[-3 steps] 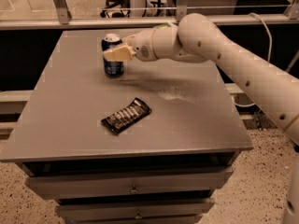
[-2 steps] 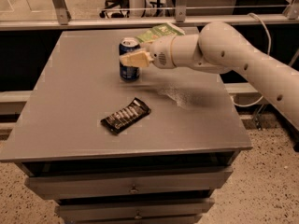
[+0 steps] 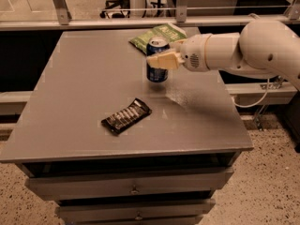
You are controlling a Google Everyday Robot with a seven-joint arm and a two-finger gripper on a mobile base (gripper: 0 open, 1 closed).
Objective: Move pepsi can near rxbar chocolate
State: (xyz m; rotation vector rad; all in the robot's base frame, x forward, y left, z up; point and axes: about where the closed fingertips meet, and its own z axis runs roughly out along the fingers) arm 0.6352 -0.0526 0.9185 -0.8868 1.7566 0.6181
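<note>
Blue pepsi can (image 3: 156, 74) | gripper (image 3: 159, 55) fingers (image 3: 163, 61) clasp it mid-table, far finger partly hidden | rxbar chocolate (image 3: 126, 116) apart

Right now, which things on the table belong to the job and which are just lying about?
In the job:
- pepsi can, upright, beyond the bar
- rxbar chocolate, flat, nearer the front
- gripper, shut on the pepsi can from the right

Lying about:
- green snack bag, flat at the back, just behind the can

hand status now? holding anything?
Hand: closed on the pepsi can, over the back half of the table.
</note>
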